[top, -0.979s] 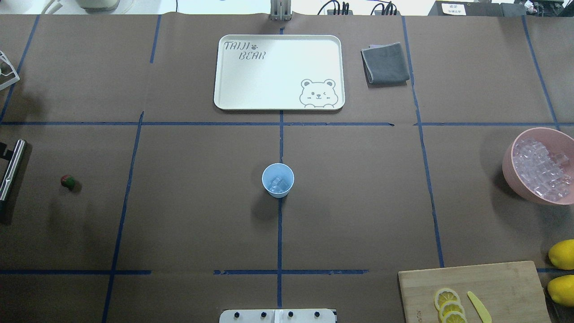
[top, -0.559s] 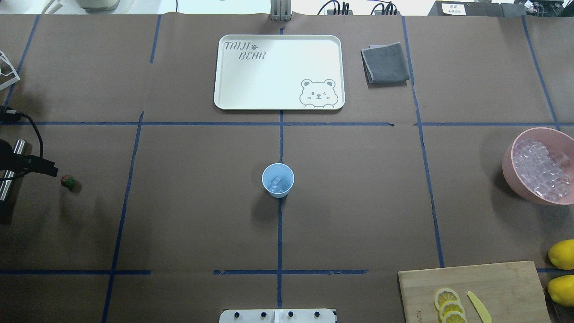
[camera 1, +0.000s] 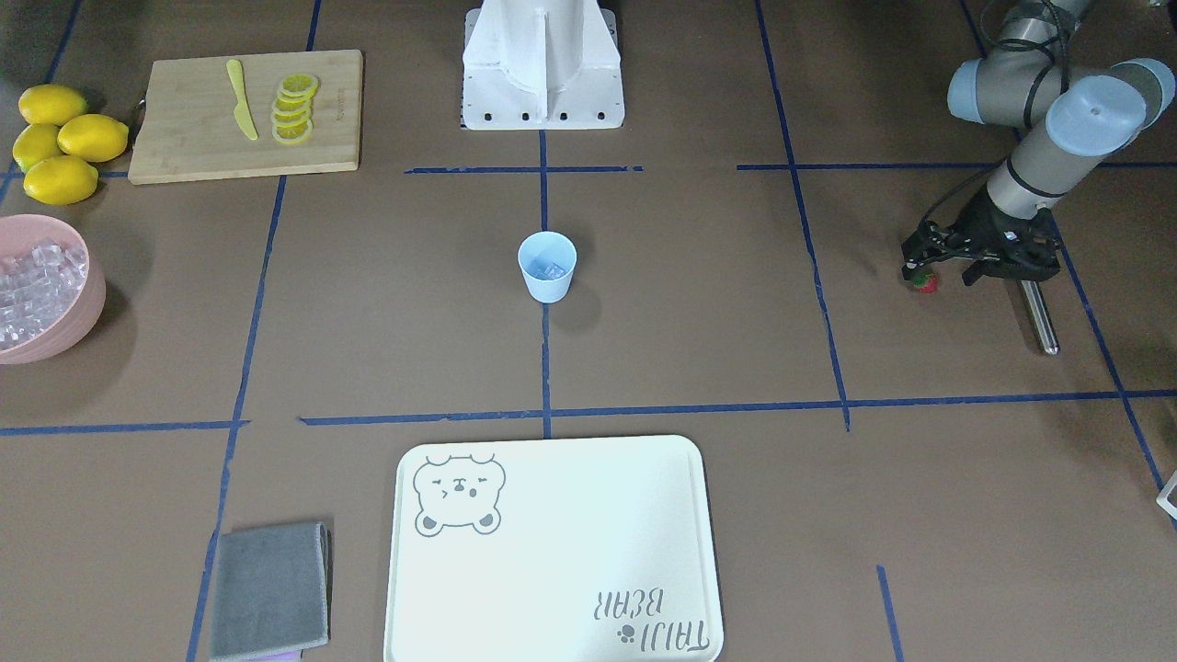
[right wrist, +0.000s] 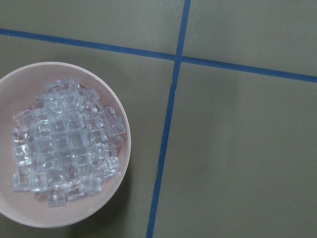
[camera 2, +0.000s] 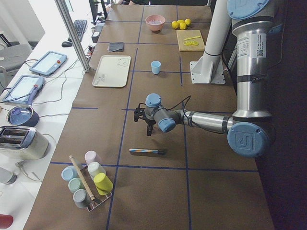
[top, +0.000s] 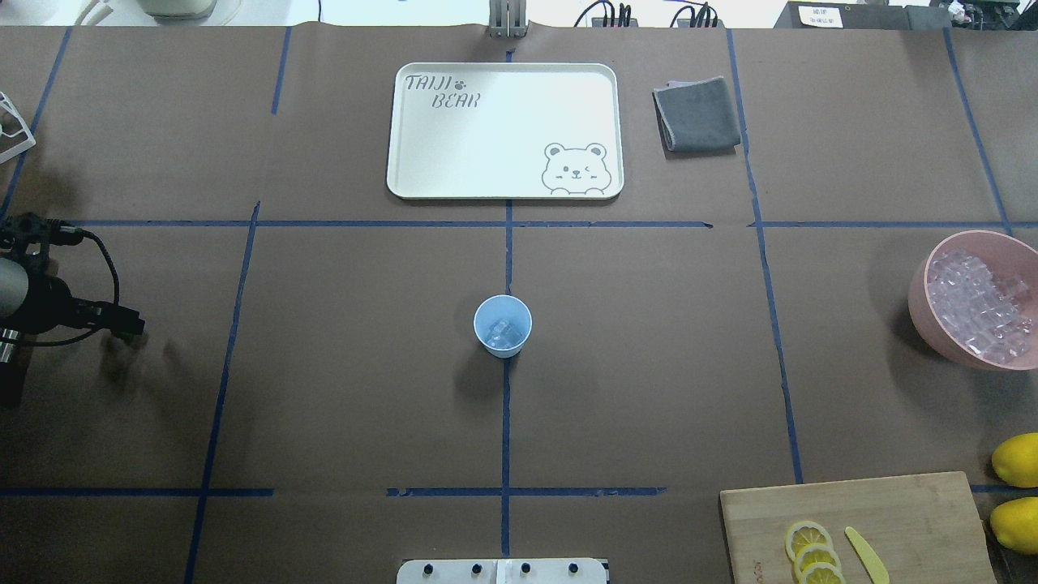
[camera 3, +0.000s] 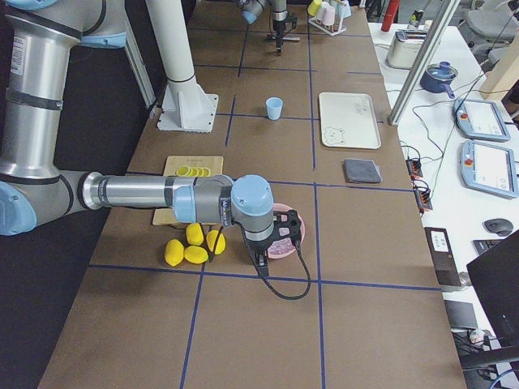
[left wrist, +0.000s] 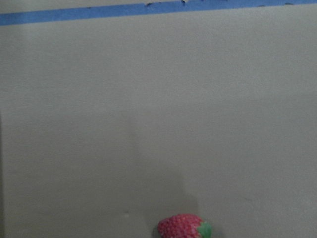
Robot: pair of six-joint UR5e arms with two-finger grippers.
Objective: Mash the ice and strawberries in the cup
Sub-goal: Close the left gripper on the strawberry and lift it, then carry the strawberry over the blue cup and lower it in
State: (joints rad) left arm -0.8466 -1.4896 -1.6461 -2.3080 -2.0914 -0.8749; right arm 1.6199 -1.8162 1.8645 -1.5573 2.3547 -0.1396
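The light-blue cup [top: 503,324] stands upright at the table's middle with a few ice cubes [top: 503,333] in it; it also shows in the front view [camera 1: 547,267]. The tiny red strawberry [camera 1: 927,282] lies on the table at my far left, and shows at the bottom edge of the left wrist view [left wrist: 181,227]. My left gripper [camera 1: 918,265] hangs just above it, open and empty; in the overhead view the left gripper [top: 126,323] hides the strawberry. My right gripper [camera 3: 268,243] hovers over the pink bowl; it is open.
The pink bowl [top: 919,302] full of ice cubes [right wrist: 64,144] sits far right. A steel rod [camera 1: 1039,317] lies just beyond the strawberry. A white tray [top: 397,130], a grey cloth [top: 697,113], a cutting board [top: 892,511] with lemon slices, and whole lemons [top: 1018,459] stand around.
My left arm has come in from the left edge and moved right until its gripper is over the strawberry, which it now hides in the overhead view. The cup has not moved.
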